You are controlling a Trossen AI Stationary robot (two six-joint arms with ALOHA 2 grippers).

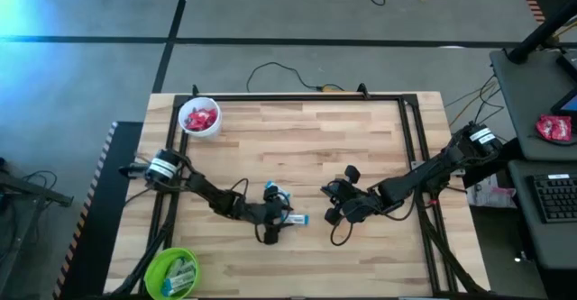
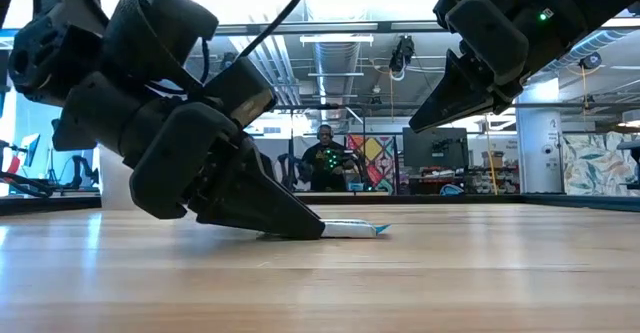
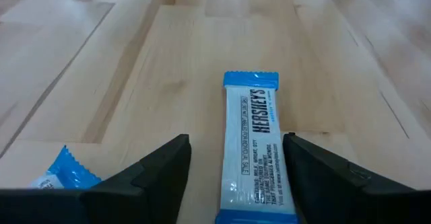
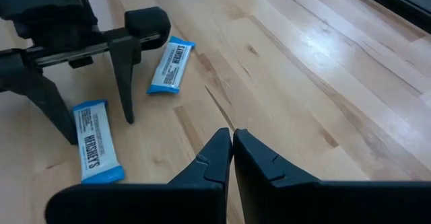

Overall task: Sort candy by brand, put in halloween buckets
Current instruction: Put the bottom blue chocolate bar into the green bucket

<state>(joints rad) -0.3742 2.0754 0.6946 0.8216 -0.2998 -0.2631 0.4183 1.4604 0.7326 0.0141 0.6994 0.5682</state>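
A light blue and white candy bar lies flat on the wooden table, between the fingers of my open left gripper. The fingertips are down at the table on either side of the bar; no touch shows. The low view shows the same gripper tilted down, with the bar's end sticking out past it. A second blue and white bar lies flat just beyond. My right gripper hangs shut and empty above the table, to the right of both bars.
A white bucket holding red candies stands at the table's far left. A lime green bucket holding blue and white candies stands at the near left corner. A black rail frames the table. A person sits in the room behind.
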